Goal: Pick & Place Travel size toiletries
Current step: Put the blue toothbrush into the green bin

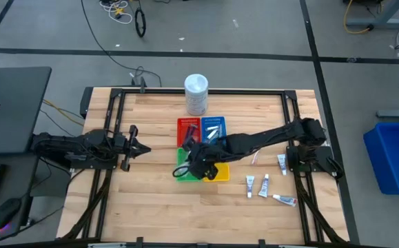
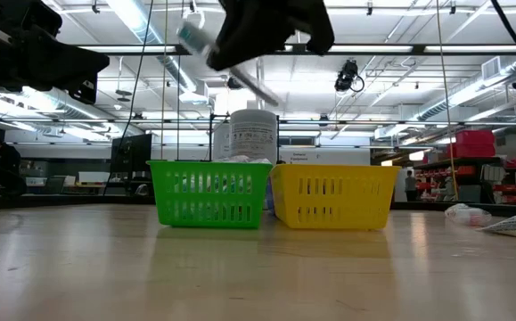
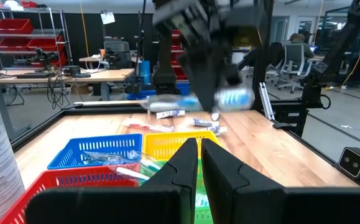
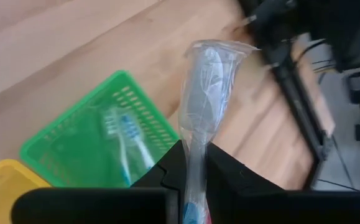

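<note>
Transport is the step I judge in hand: my right gripper (image 4: 189, 163), jaws clamped on a wrapped toothbrush (image 4: 203, 106), hangs above the green basket (image 1: 185, 172) at frame centre, needing lowering and release; left gripper (image 1: 134, 146) waits closed.

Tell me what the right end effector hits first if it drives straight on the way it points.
Probably the green tray: the right end effector, shut on a wrapped toothbrush, points down over it. Depth is unclear.
</note>
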Action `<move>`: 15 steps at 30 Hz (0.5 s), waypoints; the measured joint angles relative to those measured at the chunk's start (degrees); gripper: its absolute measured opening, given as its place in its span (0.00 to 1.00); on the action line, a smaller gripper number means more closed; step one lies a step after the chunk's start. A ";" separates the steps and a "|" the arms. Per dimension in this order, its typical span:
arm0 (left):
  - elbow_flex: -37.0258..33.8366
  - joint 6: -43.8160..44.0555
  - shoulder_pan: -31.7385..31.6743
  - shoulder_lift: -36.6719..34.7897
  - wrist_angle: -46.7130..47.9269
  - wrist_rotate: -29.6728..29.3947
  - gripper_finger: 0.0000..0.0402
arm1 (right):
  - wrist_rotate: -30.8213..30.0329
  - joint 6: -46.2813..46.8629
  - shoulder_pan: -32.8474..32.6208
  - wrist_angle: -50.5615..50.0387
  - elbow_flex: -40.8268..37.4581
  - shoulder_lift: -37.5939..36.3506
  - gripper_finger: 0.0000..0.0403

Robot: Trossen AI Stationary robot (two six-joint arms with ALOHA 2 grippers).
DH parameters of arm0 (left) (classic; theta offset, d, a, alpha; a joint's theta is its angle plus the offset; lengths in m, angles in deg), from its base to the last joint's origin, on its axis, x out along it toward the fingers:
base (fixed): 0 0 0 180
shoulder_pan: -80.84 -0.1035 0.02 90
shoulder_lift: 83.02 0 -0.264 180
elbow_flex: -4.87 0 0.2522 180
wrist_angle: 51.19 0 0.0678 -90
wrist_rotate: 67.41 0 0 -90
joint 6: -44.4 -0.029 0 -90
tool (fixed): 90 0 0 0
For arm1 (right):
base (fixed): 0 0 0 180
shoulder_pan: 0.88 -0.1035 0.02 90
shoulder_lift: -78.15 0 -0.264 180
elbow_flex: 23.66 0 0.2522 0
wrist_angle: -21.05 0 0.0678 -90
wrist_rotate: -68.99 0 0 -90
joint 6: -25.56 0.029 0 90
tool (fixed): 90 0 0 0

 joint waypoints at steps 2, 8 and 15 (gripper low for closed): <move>0.00 0.00 -0.01 0.00 0.00 0.00 0.07 | -0.01 -0.02 -0.12 0.00 0.00 1.53 0.11; -0.01 0.00 0.00 0.00 0.00 0.00 0.07 | -0.67 -5.32 -0.80 -1.17 0.00 4.89 0.11; -0.01 -0.01 0.00 0.01 0.01 0.00 0.07 | -6.05 -14.81 -1.41 -1.27 0.00 6.65 0.11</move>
